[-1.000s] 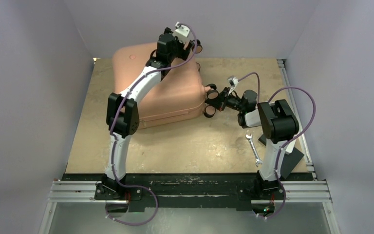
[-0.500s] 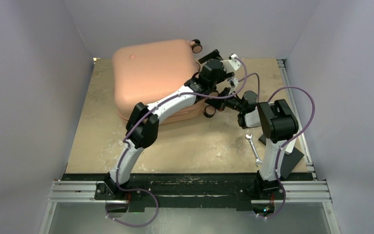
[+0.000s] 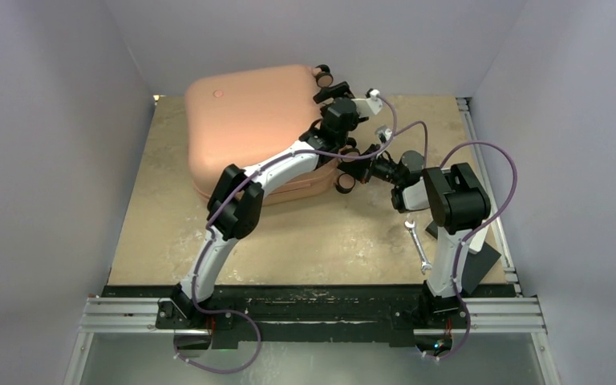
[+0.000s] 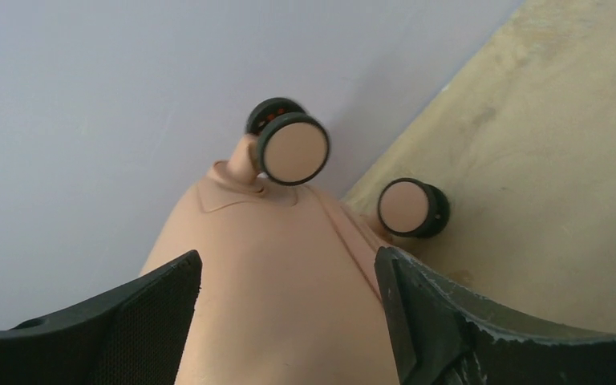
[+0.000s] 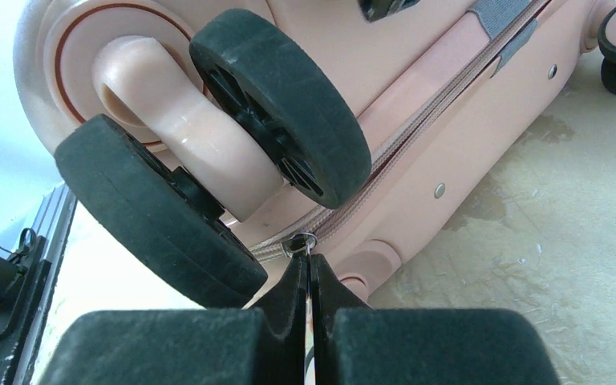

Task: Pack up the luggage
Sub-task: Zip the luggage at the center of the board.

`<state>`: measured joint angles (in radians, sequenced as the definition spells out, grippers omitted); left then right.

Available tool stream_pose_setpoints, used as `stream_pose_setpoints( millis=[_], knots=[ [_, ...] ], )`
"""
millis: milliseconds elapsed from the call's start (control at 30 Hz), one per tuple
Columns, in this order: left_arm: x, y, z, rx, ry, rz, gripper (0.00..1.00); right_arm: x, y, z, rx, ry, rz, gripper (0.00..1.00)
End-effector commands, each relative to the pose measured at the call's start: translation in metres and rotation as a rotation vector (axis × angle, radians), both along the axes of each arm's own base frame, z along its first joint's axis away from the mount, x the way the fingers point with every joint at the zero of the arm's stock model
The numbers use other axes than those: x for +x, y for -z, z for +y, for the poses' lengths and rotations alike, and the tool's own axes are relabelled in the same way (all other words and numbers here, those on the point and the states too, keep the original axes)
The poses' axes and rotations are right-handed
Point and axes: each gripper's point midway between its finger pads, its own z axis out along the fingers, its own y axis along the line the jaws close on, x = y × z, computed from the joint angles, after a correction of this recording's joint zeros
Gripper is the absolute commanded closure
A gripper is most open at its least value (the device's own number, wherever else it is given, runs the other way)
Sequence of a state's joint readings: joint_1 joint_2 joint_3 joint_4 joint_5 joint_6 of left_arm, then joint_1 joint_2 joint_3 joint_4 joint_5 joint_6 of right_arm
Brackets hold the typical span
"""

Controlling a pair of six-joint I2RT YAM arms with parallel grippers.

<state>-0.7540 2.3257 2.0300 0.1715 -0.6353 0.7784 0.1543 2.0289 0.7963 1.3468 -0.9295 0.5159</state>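
Right gripper (image 5: 308, 269) is pinched shut on the zipper pull (image 5: 300, 241), right under a double wheel (image 5: 282, 108). Left gripper (image 4: 287, 269) is spread wide over the shell near the far wheels (image 4: 291, 150), not gripping it. The luggage (image 3: 249, 120) lies on the table's (image 3: 329, 241) far-left part.

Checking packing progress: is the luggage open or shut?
Shut: the luggage has its shells together; the right gripper pinches its zipper pull.

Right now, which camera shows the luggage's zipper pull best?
Right wrist view: the zipper pull sits close up, pinched in the right hand. The top view hides it; the left wrist shows only the luggage shell and wheels.
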Motion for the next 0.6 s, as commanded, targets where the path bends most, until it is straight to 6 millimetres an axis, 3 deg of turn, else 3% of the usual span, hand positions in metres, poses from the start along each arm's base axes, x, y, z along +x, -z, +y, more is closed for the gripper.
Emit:
stream_pose_setpoints(
  millis=[0,100,267,567],
  knots=[
    [-0.028,-0.007,-0.016,0.055,0.198,0.138,0.23,0.021,-0.005,-0.021,-0.007,0.122,-0.043,1.00],
    [-0.050,0.030,-0.026,0.173,0.319,0.305,0.24,0.026,-0.006,-0.025,-0.023,0.154,-0.059,1.00],
    [-0.069,0.078,-0.014,0.308,0.341,0.488,0.32,0.036,-0.002,-0.031,-0.024,0.193,-0.041,1.00],
    [-0.110,0.098,-0.005,0.342,0.436,0.685,0.38,0.045,0.003,-0.039,0.008,0.249,0.010,1.00]
  ],
)
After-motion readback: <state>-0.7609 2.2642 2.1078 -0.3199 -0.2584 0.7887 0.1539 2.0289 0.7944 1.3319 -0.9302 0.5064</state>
